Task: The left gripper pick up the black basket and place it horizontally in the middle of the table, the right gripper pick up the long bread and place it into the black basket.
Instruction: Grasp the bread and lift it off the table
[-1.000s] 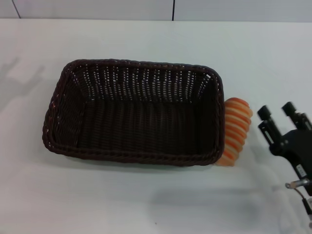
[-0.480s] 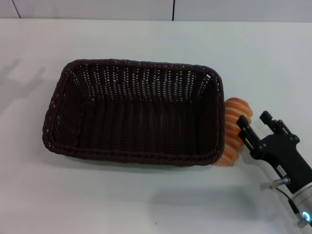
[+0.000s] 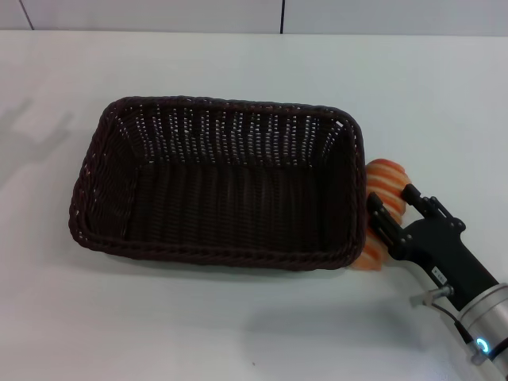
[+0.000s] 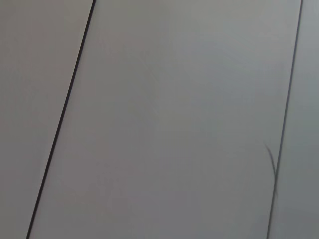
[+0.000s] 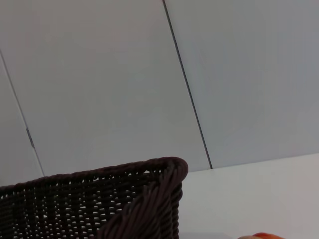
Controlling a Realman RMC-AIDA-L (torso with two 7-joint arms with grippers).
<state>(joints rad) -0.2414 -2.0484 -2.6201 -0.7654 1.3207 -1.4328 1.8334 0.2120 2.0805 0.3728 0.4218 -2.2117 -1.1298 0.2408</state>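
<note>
The black basket [image 3: 218, 182] lies lengthwise across the middle of the white table [image 3: 238, 333], open side up and empty. The long bread [image 3: 386, 176], striped orange and cream, lies on the table against the basket's right wall. My right gripper [image 3: 392, 198] is open and low over the bread's middle, one finger on each side of it, on its silver wrist [image 3: 486, 317]. The right wrist view shows the basket's corner [image 5: 139, 199] and a sliver of the bread [image 5: 264, 236]. The left gripper is out of view.
A grey panelled wall [image 3: 159, 14] runs along the table's far edge. The left wrist view shows only wall panels [image 4: 159, 119]. Bare tabletop lies in front of and to the left of the basket.
My right gripper has moved left and forward from the table's right edge until its open fingers straddle the bread. The basket and the bread have not moved.
</note>
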